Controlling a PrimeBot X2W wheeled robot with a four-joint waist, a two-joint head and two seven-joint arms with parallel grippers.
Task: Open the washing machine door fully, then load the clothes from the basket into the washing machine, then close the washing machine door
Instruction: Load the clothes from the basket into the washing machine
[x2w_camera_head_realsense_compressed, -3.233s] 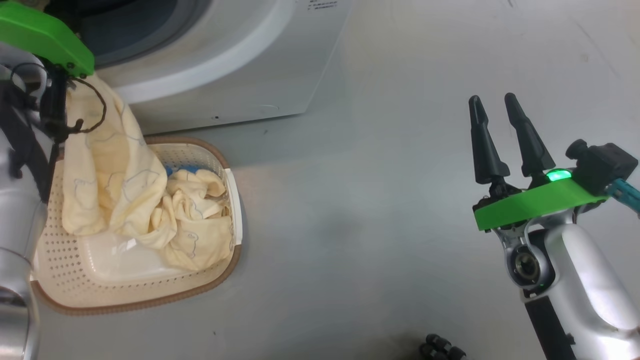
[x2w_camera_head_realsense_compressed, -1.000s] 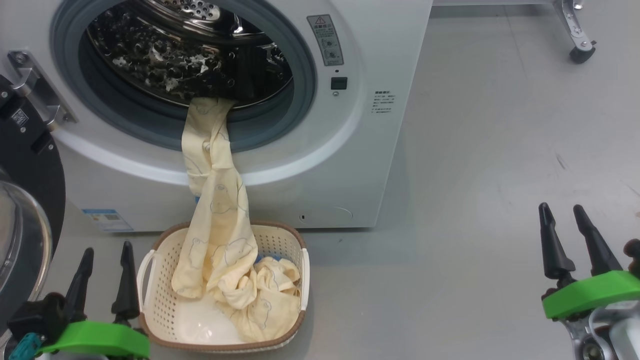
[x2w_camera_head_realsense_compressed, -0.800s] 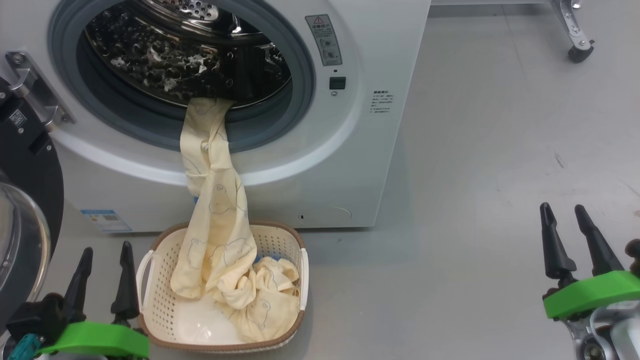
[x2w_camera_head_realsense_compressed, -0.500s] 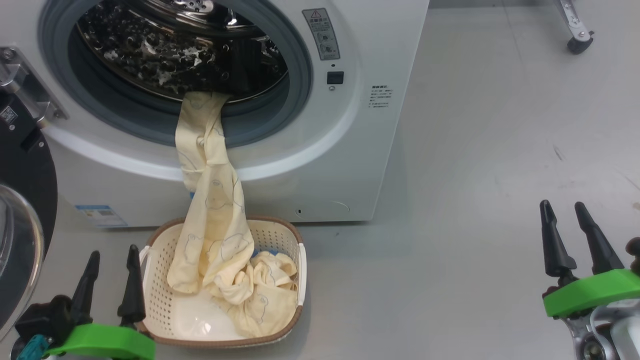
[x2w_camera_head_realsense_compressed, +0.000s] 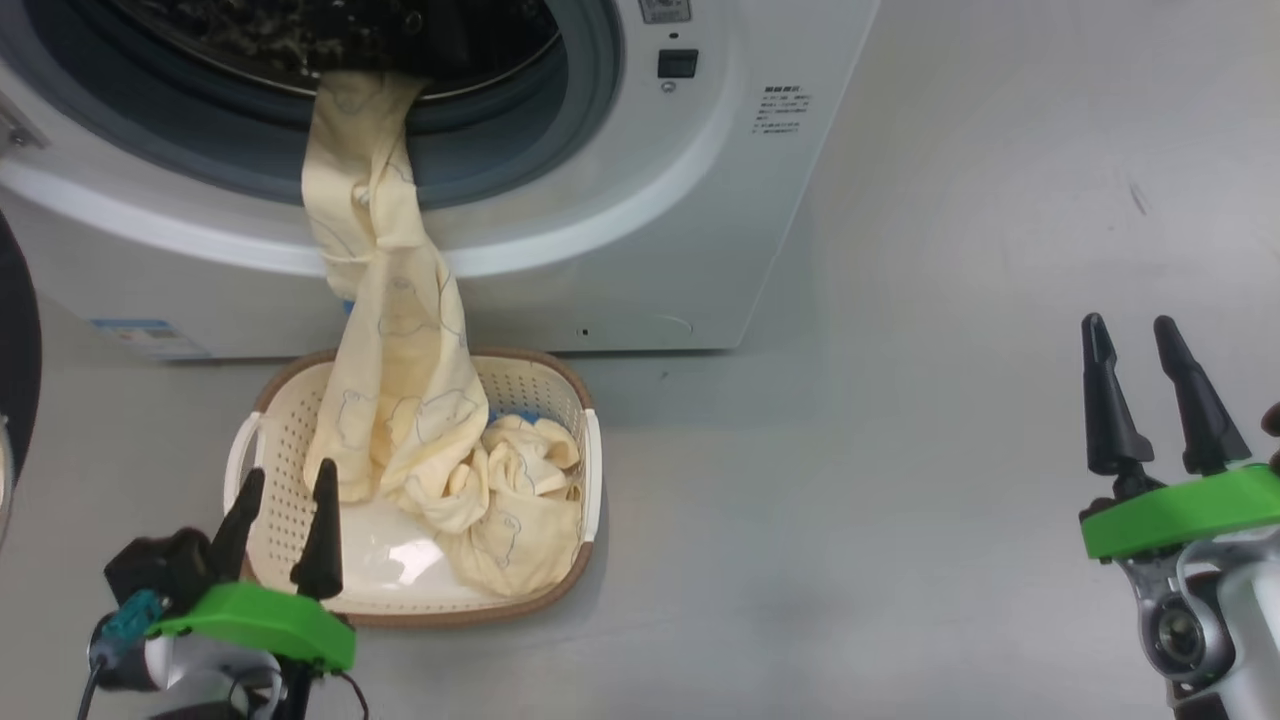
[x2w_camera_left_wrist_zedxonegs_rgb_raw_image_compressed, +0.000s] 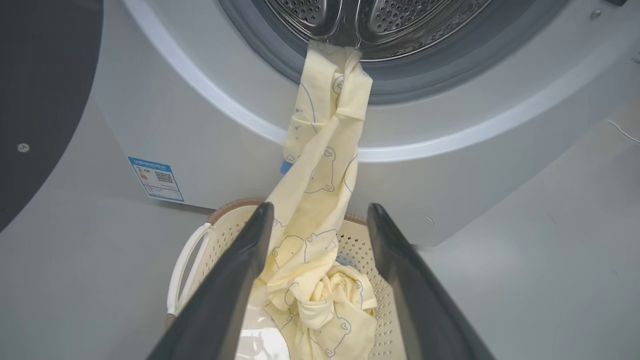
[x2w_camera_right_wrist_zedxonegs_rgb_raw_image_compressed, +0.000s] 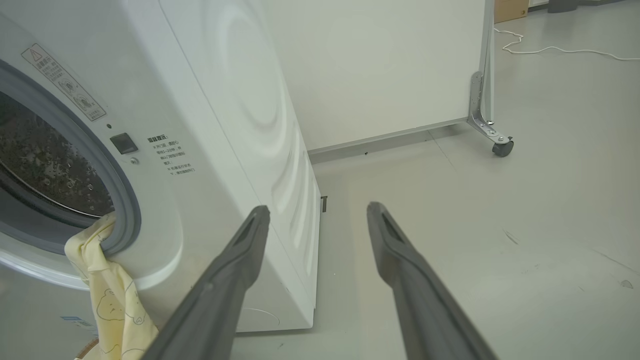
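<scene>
A: Far left first?

B: The washing machine door (x2w_camera_left_wrist_zedxonegs_rgb_raw_image_compressed: 45, 75), swung open at the left edge. Glossy black rim; the glass is barely in shot.

A: Left hand?

B: The left hand (x2w_camera_head_realsense_compressed: 288, 475) is low at lower left, fingers spread wide, nothing in them. Tips are over the near-left corner of the basket (x2w_camera_head_realsense_compressed: 470, 612). In the wrist view the cloth shows between the two fingers, not pinched. Can't tell if a tip brushes it.

A: Basket itself?

B: On the floor (x2w_camera_head_realsense_compressed: 850, 500), right in front of the washing machine (x2w_camera_head_realsense_compressed: 650, 250), below the opening. Cream, perforated sides, brown rim, white side handles, shiny reflection on the bare bottom.

A: And the clothes?

B: The clothes (x2w_camera_head_realsense_compressed: 400, 400) are pale yellow w/ faint bear outlines & a bit of blue. One long piece runs from the drum (x2w_camera_left_wrist_zedxonegs_rgb_raw_image_compressed: 390, 15) mouth over the grey gasket (x2w_camera_head_realsense_compressed: 590, 80) and the white front, down into the basket. The rest is bunched in the basket's right half.

A: Machine?

B: White front-loader, steel drum w/ holes. Blue sticker (x2w_camera_head_realsense_compressed: 140, 335) low on the left of the front, black square latch (x2w_camera_head_realsense_compressed: 677, 63) right of the opening.

A: Right side?

B: The right hand (x2w_camera_head_realsense_compressed: 1130, 325) is at lower right, well apart from machine & basket, over bare grey floor. Fingers wide, empty. Its wrist view gives the machine's side, a white panel (x2w_camera_right_wrist_zedxonegs_rgb_raw_image_compressed: 375, 65) on a caster (x2w_camera_right_wrist_zedxonegs_rgb_raw_image_compressed: 502, 148) behind it, and a white cable (x2w_camera_right_wrist_zedxonegs_rgb_raw_image_compressed: 555, 50) on the floor.
</scene>
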